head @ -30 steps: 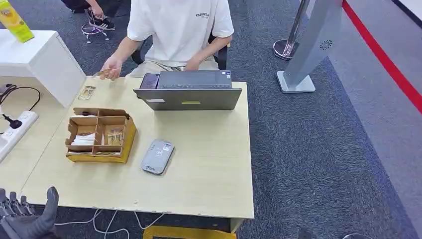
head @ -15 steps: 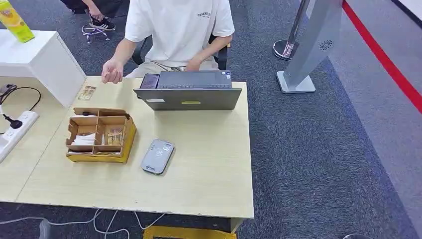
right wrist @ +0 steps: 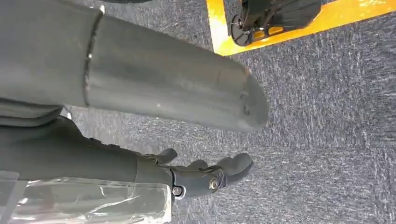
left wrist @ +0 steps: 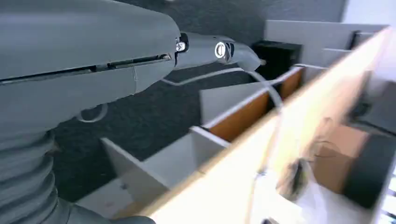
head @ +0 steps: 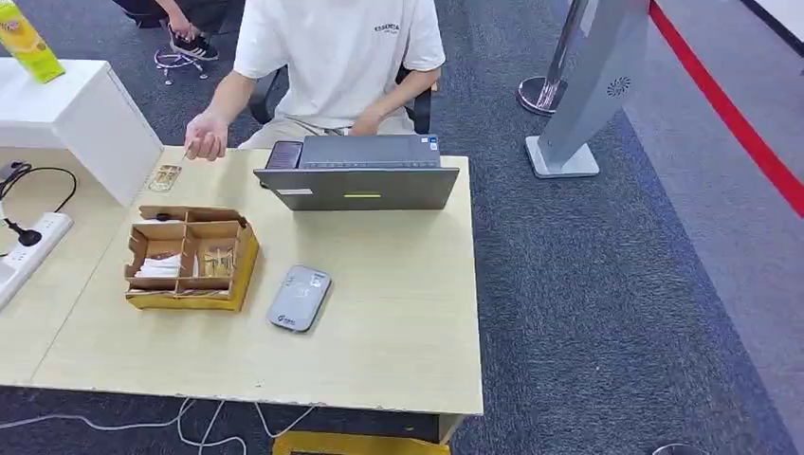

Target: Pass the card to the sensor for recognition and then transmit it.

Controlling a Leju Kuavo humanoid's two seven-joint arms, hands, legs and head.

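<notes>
The left hand [left wrist: 93, 70] hangs beside the table edge [left wrist: 261, 154], fingers stretched out and gripping nothing. The right hand [right wrist: 154, 116] hangs over the carpet [right wrist: 327, 116], fingers loosely apart, also empty. Well ahead of both, a card [head: 165, 176] lies on the table's far corner beneath a person's hand [head: 204, 140]; the grey sensor [head: 300, 298] sits nearer, beside a cardboard box [head: 190, 256].

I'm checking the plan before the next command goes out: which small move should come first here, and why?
Probably raise the left hand toward the card at the table's far left corner. It holds nothing and hangs below the table edge, the card lies apart from the reader, and the person's hand hovers just beyond the card.
</notes>
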